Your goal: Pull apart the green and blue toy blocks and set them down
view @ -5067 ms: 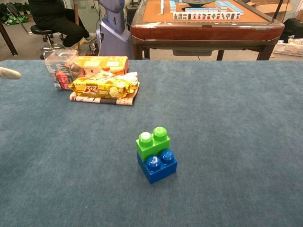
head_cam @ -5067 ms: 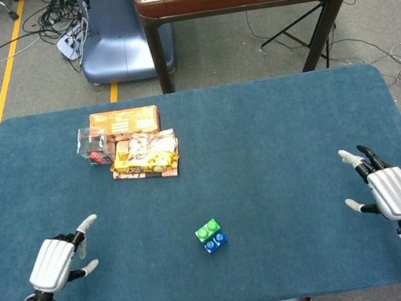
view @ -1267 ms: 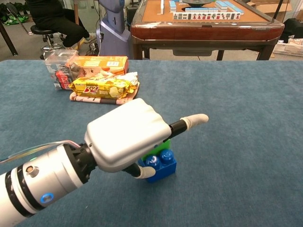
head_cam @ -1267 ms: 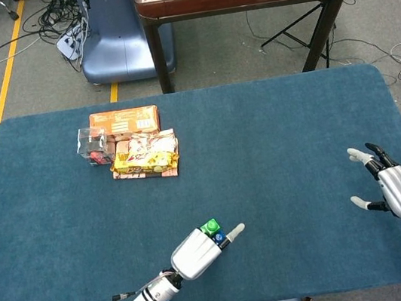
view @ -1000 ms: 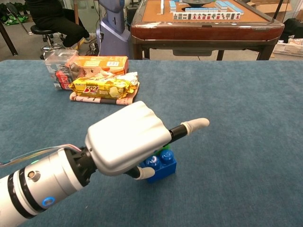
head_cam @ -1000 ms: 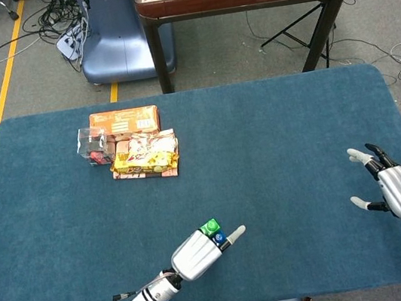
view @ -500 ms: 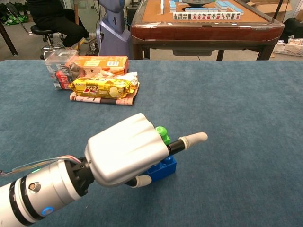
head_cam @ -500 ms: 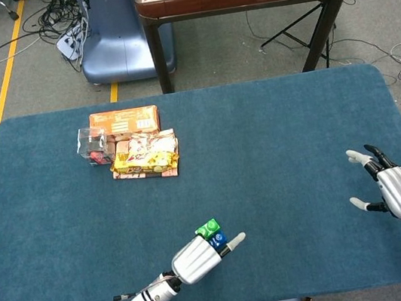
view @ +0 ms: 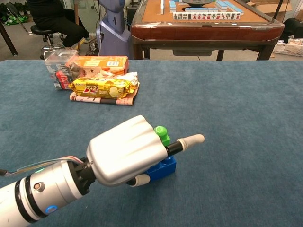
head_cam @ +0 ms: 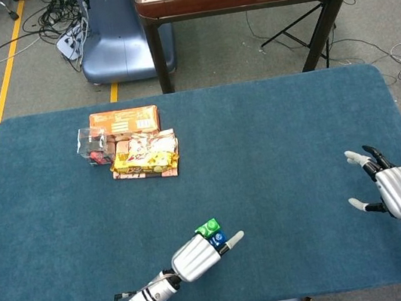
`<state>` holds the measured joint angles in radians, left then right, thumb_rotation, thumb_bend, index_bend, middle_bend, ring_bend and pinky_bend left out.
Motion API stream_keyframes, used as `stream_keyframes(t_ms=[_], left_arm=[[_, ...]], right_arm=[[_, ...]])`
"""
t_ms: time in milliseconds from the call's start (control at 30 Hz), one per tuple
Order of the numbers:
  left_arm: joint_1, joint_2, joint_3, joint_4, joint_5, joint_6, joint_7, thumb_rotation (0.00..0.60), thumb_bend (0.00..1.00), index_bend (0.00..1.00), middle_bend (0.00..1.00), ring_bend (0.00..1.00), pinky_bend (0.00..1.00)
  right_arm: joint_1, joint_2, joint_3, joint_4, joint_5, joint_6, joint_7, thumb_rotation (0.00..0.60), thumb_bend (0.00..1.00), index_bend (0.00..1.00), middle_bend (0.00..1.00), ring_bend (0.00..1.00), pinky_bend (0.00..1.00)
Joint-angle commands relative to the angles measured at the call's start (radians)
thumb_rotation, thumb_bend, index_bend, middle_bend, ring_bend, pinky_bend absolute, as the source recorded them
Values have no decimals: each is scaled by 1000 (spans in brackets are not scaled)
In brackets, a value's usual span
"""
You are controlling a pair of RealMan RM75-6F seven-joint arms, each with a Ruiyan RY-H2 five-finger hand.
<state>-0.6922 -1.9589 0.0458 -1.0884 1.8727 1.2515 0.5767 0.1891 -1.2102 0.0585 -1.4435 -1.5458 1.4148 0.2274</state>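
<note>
While gripping: left hand (view: 125, 151) closes around the blue block, one finger pointing outward.
Blocks: blue block (view: 162, 168) sits joined under the green one, near the blue surface's (head_cam: 276, 146) front edge.
Right hand (head_cam: 390, 189): hovers well apart, fingers spread, holding nothing.
Far left: snack packets (head_cam: 145, 155), stacked.

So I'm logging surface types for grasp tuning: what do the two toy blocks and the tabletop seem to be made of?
The green block and blue block look like hard moulded plastic, smooth and slightly glossy, with rounded studs and crisp edges. The table seems covered in dark blue-teal fabric, perhaps felt or short carpet: matte with a fine fuzzy texture. The left hand hides much of both blocks.
</note>
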Motion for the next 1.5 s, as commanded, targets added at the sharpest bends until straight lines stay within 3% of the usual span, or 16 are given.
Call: stream_keyframes(t_ms=[33, 833, 1200, 1500], left_arm=[[-3, -4, -2, 5, 0, -2, -2, 600, 0, 32, 1000, 958, 1000], [-80, -92, -91, 54, -56, -64, -10, 600, 0, 37, 1000, 957, 1000], [-20, 13, -35, -166, -86, -87, 124, 600, 0, 56, 1000, 956, 1000], [12, 262, -96, -529, -359, -264, 285, 600, 0, 59, 987, 895, 1000]], right_arm=[[1, -2, -1, 2, 0, -2, 1, 600, 0, 171, 285, 306, 424], [-1, -12, -4, 24, 1, -3, 26, 600, 0, 171, 285, 306, 424], [-4, -13, -5, 31, 2, 1, 37, 600, 0, 171, 285, 307, 424], [2, -13, -3, 27, 0, -6, 35, 600, 0, 176, 285, 307, 424]])
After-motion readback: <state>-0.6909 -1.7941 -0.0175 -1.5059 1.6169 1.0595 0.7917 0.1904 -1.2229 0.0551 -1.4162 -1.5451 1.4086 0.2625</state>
